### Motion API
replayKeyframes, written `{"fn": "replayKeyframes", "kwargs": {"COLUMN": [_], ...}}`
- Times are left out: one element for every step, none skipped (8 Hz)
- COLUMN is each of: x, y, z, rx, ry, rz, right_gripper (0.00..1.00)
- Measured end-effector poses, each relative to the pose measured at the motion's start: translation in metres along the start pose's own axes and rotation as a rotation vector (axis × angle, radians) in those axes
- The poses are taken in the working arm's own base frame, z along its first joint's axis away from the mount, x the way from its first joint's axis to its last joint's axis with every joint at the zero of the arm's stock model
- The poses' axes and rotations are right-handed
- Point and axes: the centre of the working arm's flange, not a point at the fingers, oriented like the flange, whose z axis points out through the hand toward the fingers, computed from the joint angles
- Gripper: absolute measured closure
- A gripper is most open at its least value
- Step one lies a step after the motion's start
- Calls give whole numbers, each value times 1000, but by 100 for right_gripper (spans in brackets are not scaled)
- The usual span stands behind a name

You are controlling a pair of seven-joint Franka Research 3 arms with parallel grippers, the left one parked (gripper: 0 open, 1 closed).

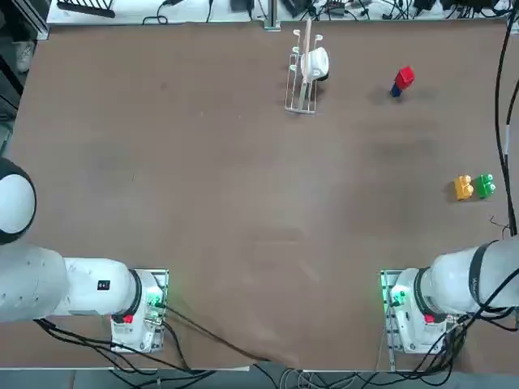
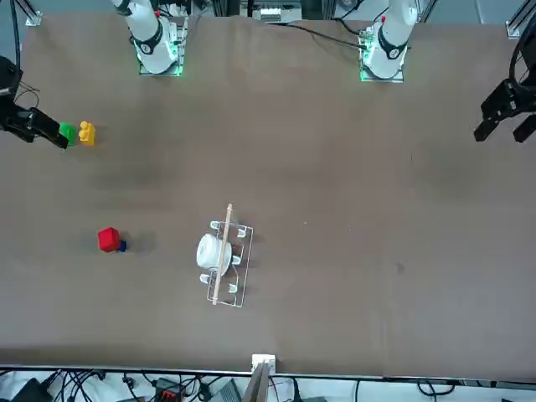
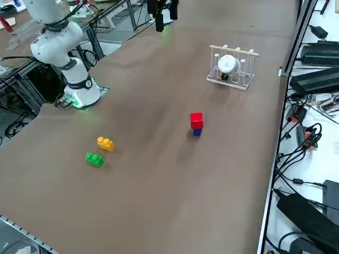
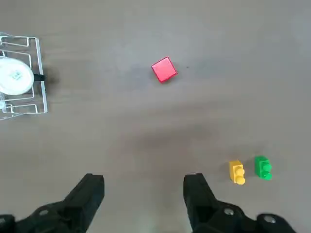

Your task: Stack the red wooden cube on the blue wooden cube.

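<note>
Brown table (image 1: 203, 203) carries: blue wooden cube (image 3: 196, 132), red wooden cube (image 3: 196, 120) stacked on it; yellow studded block (image 3: 105, 143) beside green studded block (image 3: 94, 159); wire rack (image 3: 231, 69) holding apparently a white cup (image 3: 228, 64)

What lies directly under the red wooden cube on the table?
The blue wooden cube sits under the red wooden cube, only partly showing. From the right wrist view red hides it completely. The right gripper hangs open, well away.

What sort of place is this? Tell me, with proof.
Probably a robotics lab bench: a brown table, cables and power units along its edge, and test props, a red wooden cube stacked on a blue wooden cube.
</note>
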Motion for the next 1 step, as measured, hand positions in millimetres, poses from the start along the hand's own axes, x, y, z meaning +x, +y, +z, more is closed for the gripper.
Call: {"fn": "replayKeyframes", "kwargs": {"x": [0], "y": [0], "z": [1], "rx": [-1], "ry": [-2], "rz": [1], "right_gripper": [0]}}
